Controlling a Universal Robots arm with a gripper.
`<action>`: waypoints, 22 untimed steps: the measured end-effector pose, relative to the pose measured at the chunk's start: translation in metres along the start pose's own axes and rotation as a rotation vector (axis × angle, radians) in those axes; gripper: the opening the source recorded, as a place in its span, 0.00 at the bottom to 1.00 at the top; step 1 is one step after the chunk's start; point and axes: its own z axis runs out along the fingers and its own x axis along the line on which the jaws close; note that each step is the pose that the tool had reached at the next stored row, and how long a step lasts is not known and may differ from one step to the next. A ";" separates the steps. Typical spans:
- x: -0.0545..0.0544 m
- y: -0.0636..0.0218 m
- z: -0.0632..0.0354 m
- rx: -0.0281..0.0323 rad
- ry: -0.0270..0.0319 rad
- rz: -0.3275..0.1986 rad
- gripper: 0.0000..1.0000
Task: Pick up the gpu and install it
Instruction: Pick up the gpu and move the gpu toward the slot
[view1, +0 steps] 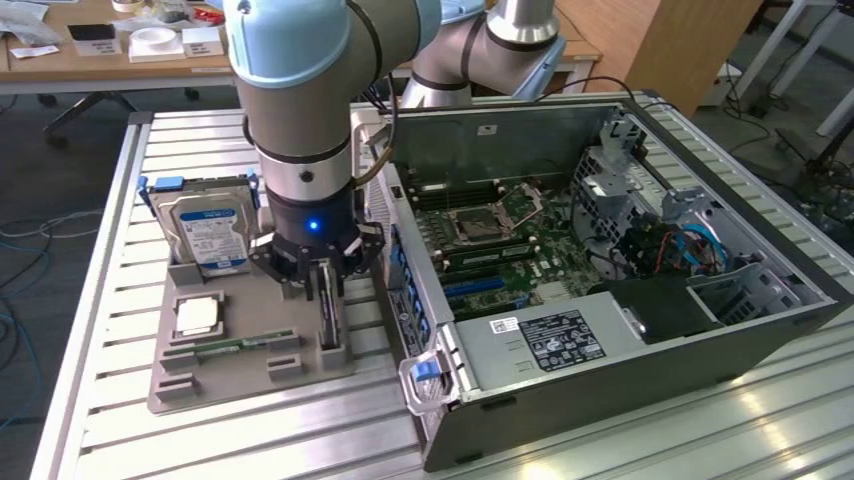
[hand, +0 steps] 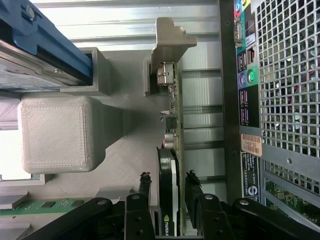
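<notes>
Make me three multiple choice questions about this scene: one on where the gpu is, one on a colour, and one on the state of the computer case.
1. Where is the gpu?
A: on the floor. B: on edge in the grey holder tray. C: held up in the air.

2. What colour is the label on the hard drive?
A: red. B: green. C: blue and white.

3. The computer case is:
A: open, with the motherboard showing. B: closed up. C: wrapped in plastic.

Answers:
1 B, the card stands in a slot of the tray.
2 C, the label is blue and white.
3 A, the board lies bare inside the case.
</notes>
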 end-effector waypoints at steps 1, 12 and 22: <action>0.000 0.0000 0.0000 0.0000 0.0000 0.000 0.42; 0.000 -0.0001 0.0000 0.0000 0.0000 0.000 0.40; 0.000 -0.0001 0.0000 0.0000 0.0001 0.000 0.31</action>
